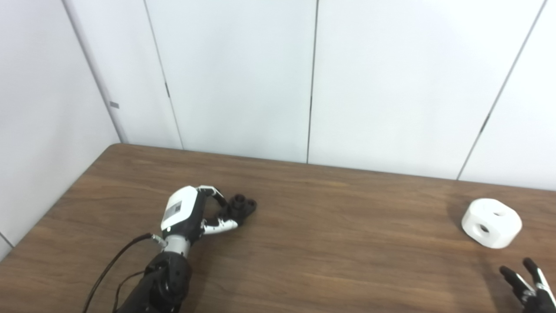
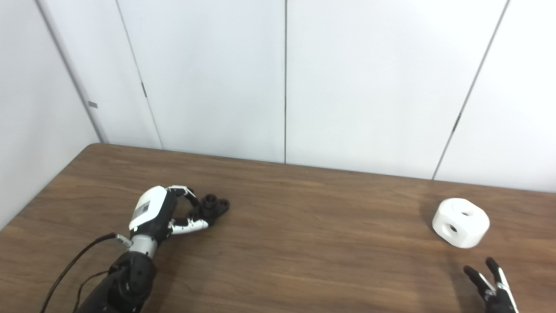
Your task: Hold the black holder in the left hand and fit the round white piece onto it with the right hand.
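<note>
The black holder (image 1: 243, 207) lies on the brown table (image 1: 330, 243), left of the middle. My left hand (image 1: 191, 213) rests on the table just left of the holder. Its fingers and thumb curl in an arc, and their tips pinch the holder's near end. The holder is still on the table. The round white piece (image 1: 491, 223), with round holes in its top and side, sits at the far right; it also shows in the right eye view (image 2: 461, 222). My right hand (image 1: 527, 284) is at the bottom right corner, below the white piece and apart from it, with its fingers spread and empty.
White wall panels (image 1: 304, 78) stand right behind the table's far edge. The table's left edge runs diagonally at the left. A black cable (image 1: 113, 265) trails from my left wrist.
</note>
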Tool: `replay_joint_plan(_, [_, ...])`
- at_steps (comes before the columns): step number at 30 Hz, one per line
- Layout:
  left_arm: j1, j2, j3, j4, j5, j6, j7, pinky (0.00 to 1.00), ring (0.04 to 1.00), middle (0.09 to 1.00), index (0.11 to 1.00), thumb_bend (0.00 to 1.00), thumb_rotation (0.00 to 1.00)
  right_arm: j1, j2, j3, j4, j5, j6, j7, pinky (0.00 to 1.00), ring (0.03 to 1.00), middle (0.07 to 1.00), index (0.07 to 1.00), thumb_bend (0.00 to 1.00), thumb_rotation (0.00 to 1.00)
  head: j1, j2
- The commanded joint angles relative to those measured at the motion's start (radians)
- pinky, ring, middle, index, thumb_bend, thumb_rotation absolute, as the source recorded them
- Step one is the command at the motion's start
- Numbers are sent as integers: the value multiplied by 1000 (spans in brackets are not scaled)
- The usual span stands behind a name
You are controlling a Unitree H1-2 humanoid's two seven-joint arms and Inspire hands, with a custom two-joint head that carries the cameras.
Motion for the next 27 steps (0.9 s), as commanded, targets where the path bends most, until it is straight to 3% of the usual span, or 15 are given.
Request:
replay_joint_plan(1, [26,-7,-41,-52,-9,33,-101,785,887,796,485,523,53,26,38,25,3,-4,-8,-16,970,929,877,977,678,1000,-12,2])
replay_joint_plan(7, [83,-20,-98,-244,-22,108,-243,719,855,787,486,524,54,34,63,40,-42,-32,40,-37,992,932,882,970,687,1000,-40,16])
replay_joint_plan(12, [130,-36,-153,-374,3,175,-324,693,834,784,485,523,54,38,78,49,-72,-49,62,-44,965,926,883,970,638,1000,-53,28])
replay_joint_plan(24, [251,-92,-208,-470,110,147,-320,745,871,784,485,522,51,41,91,96,-128,-68,103,-80,926,907,875,971,611,1000,-85,73])
replay_joint_plan(27, [271,-106,-215,-477,125,138,-325,773,882,791,485,521,49,44,94,108,-149,-82,122,-94,986,914,873,968,621,1000,-96,87])
